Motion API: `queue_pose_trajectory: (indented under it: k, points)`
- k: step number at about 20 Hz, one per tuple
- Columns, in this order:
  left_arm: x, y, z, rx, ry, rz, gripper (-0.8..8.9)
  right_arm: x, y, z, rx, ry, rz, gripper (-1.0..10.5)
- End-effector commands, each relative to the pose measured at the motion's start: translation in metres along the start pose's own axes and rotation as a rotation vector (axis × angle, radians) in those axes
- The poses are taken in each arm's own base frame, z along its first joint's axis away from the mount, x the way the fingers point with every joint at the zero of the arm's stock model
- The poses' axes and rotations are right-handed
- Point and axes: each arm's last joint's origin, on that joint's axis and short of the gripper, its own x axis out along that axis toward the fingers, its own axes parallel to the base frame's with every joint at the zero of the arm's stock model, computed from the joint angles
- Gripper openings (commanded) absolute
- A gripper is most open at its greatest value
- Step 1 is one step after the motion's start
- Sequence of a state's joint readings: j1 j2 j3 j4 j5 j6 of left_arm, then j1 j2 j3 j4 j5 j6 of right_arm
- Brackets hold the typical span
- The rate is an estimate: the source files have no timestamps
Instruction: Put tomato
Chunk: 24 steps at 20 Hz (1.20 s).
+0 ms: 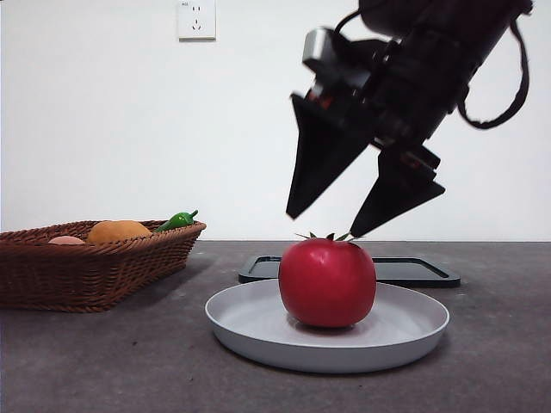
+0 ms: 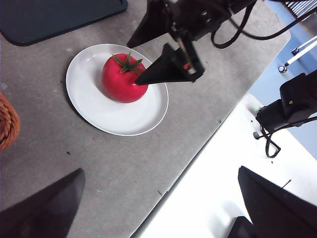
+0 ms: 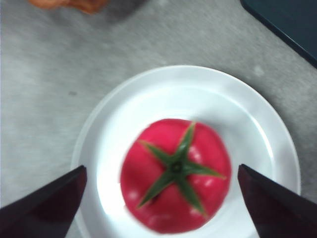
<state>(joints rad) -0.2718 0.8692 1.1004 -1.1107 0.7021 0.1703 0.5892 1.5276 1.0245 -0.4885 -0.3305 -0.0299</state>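
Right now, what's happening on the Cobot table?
The right gripper hangs just above the tomato, jaws open and clear of it. The tomato sits upright on the white plate, stem up. The left gripper waits off to the side, open and holding nothing. A wicker basket with an orange fruit and a green pepper stands to one side, and a dark tray lies behind the plate.

The counter (image 1: 103,361) is a dark grey, faintly speckled surface. Directly on it lie three things: a white round plate (image 1: 258,331) near the front, a flat black tray (image 1: 413,271) just behind the plate, and a brown wicker basket (image 1: 86,271) off to one side, well apart from both. In the left wrist view the counter's pale edge shows.
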Motion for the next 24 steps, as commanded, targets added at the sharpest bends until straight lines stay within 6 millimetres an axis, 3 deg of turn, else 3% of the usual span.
queue_pose_trajectory:
  k: [1,14,18,24]
  points:
    - [-0.002,-0.002,0.004,0.026,-0.014,-0.003,4.96,0.01,0.001,0.005,-0.018,0.002,-0.026,4.9]
    - [-0.002,-0.002,0.004,0.026,-0.014,-0.003,4.96,0.047,-0.007,-0.003,0.015,0.102,-0.033,4.8]
    - [-0.002,-0.002,0.004,0.026,-0.014,-0.003,4.96,0.047,-0.006,-0.004,0.027,0.104,-0.022,2.5]
    - [-0.002,-0.002,0.004,0.027,-0.014,-0.003,4.96,0.021,0.001,0.011,0.001,0.009,-0.03,2.1]
